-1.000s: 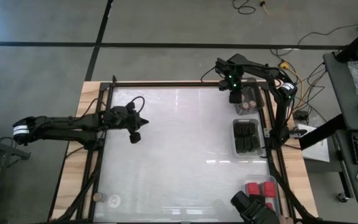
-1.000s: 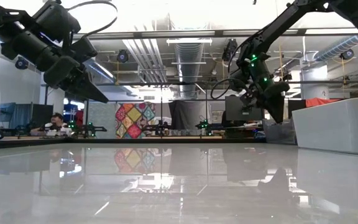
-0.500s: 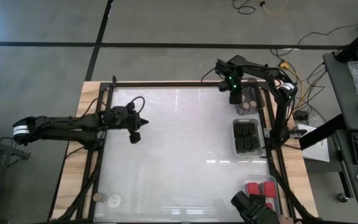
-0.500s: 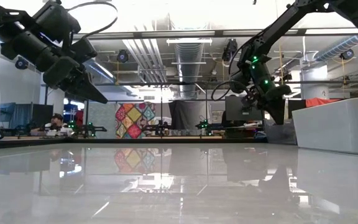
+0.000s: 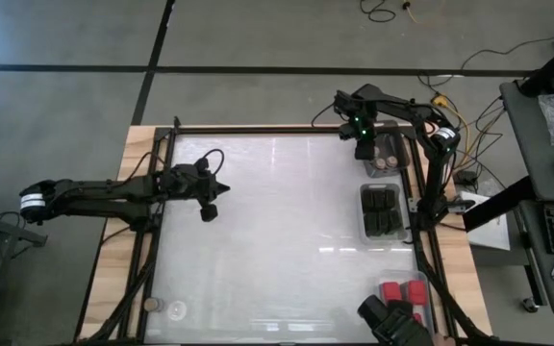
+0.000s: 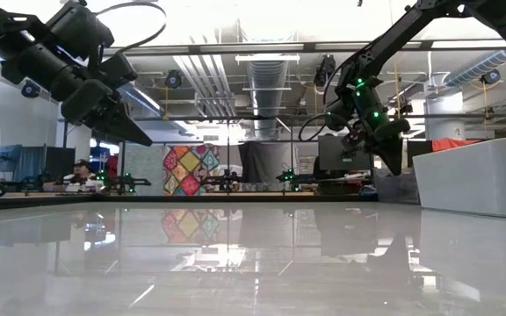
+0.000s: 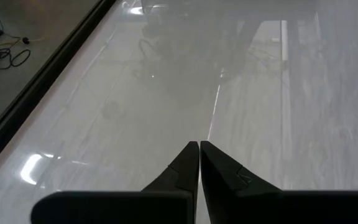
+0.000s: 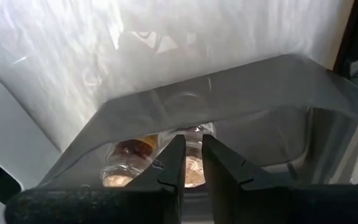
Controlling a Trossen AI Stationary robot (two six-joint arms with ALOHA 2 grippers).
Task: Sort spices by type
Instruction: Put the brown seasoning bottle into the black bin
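Not much is changed from the earlier high view: the right hand [image 5: 363,151] is found at the same 1 o'clock spot by the far tray [image 5: 392,144], and the left hand [image 5: 210,212] is still parked around 9 o'clock, well apart from everything. On the glossy white surface [image 5: 277,231], three clear trays are lined up along the 3 o'clock edge: round jars [image 5: 385,161] in the far one, dark blocks [image 5: 382,210] in the middle tray [image 5: 381,238], red blocks [image 5: 403,291] in the near tray [image 5: 427,309] at about 5 o'clock. Two more small jars [image 5: 163,308] are left loose near 7 o'clock.

In the low view, the right hand [image 6: 393,163] is hung just above the surface, a touch shifted from half a second back, and the left hand [image 6: 137,134] is held up high. An open workshop is seen behind, with ceiling ducts, a colourful patchwork panel [image 6: 184,170] and a seated person [image 6: 79,174]. No readable writing is picked out.

In the left wrist view, the left hand [image 7: 199,147] is shown with fingertips pressed together, nothing between them.

In the right wrist view, the right hand [image 8: 191,142] is seen nearly closed, a thin gap left between the fingers and nothing gripped, poised over the tray wall [image 8: 241,84] with brown-topped jars [image 8: 131,150] right below.
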